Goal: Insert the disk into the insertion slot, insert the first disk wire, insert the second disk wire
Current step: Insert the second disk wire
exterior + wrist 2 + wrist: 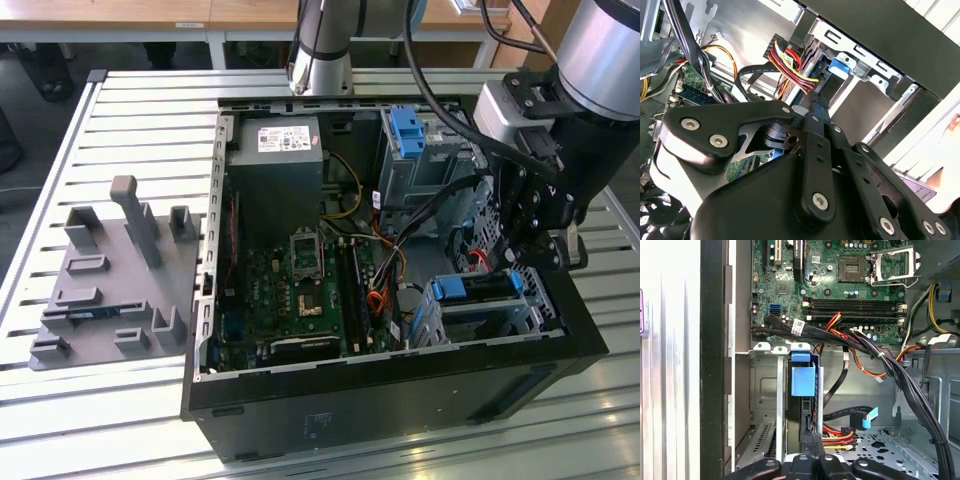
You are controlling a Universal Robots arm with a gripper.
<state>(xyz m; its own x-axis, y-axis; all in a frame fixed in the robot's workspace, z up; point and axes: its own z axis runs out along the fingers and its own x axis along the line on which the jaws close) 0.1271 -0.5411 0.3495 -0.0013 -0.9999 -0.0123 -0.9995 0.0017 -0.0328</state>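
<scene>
Blue-framed disk [802, 379] sits down in the insertion slot [765, 390], right ahead of the pincer [813, 97] tips. Pincer looks pressed together on the plug of the red-yellow-black disk wire [790, 62], as far as I can tell. To do this well I'd keep the plug square to the disk's edge and push straight, no twisting. Second wrist view gives you the plug at the tips. First wrist view instead looks along the disk to the motherboard [840, 285] beyond.
</scene>
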